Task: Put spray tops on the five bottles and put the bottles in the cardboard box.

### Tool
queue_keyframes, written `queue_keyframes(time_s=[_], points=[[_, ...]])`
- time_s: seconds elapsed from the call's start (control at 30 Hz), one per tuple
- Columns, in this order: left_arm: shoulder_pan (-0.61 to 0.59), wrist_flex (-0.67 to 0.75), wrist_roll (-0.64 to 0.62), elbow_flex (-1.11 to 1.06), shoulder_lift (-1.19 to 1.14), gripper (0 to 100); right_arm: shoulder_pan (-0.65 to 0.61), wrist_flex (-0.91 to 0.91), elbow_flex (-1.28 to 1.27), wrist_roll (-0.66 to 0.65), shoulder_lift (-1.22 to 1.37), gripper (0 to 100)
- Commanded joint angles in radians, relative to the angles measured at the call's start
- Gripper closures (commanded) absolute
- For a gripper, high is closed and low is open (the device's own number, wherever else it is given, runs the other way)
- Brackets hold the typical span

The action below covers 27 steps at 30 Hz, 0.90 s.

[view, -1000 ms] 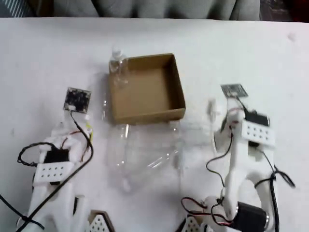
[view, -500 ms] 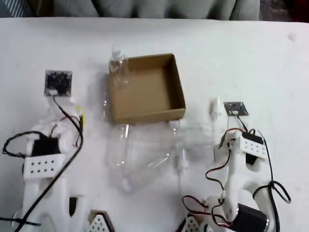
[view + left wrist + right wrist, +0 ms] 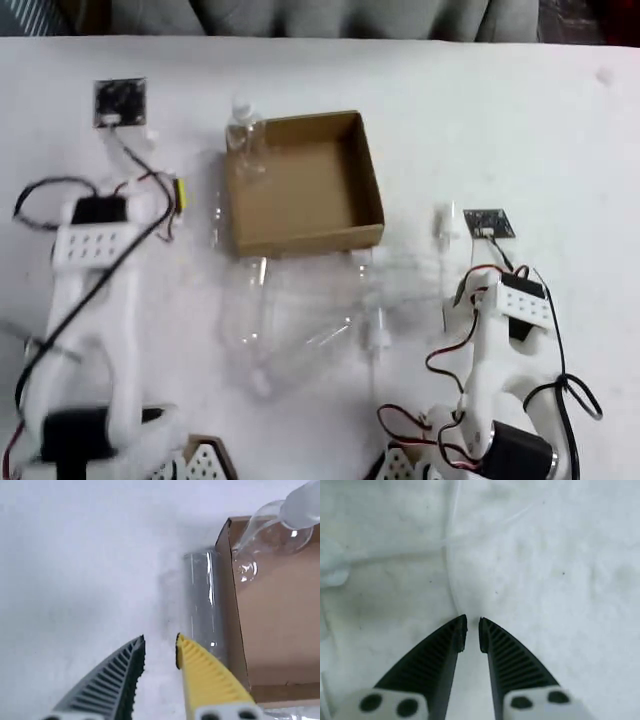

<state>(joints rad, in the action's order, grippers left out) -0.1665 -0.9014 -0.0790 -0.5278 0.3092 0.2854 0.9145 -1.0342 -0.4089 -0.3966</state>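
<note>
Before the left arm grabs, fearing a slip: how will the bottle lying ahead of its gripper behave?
Lying on its side by the cardboard box, the clear bottle would probably roll if nudged. It looks empty, likely light; glossy plastic may slip.

Box (image 3: pixel 300 190) looks matt cardboard, bottle (image 3: pixel 202 605) glossy plastic (jaws ribbed).

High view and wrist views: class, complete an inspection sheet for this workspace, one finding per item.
Surface: white table.
Job's things: open cardboard box; upright bottle at its far left corner; clear bottles lying in front of it; side bottle lying along its wall; spray top near the right arm.
Clutter: nothing seen.
Grippers: left gripper open, empty, near the side bottle; right gripper narrowly open, empty.
Cables: black and red wires on both arms.
Surroundings: grey furniture beyond the far edge.
</note>
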Motion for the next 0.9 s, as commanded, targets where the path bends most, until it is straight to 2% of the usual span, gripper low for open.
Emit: queue_keyframes(time_s=[0.0, 0.17, 0.37, 0.73, 0.87], points=[[0.035, -0.006, -0.018, 0.18, -0.182, 90, -0.001, -0.012, 0.005, -0.009, -0.025, 98.1], [0.039, -0.006, -0.018, 0.288, -0.331, 89, -0.001, -0.013, 0.005, -0.009, -0.025, 98.1], [0.039, -0.006, -0.018, 0.364, -0.433, 74, -0.002, -0.033, 0.005, -0.009, -0.024, 98.1], [0.024, -0.008, -0.012, 0.491, -0.618, 74, -0.002, -0.036, 0.006, -0.009, -0.024, 98.1], [0.016, -0.057, -0.012, 0.572, -0.691, 74, -0.004, -0.048, 0.006, -0.009, -0.024, 98.1]])
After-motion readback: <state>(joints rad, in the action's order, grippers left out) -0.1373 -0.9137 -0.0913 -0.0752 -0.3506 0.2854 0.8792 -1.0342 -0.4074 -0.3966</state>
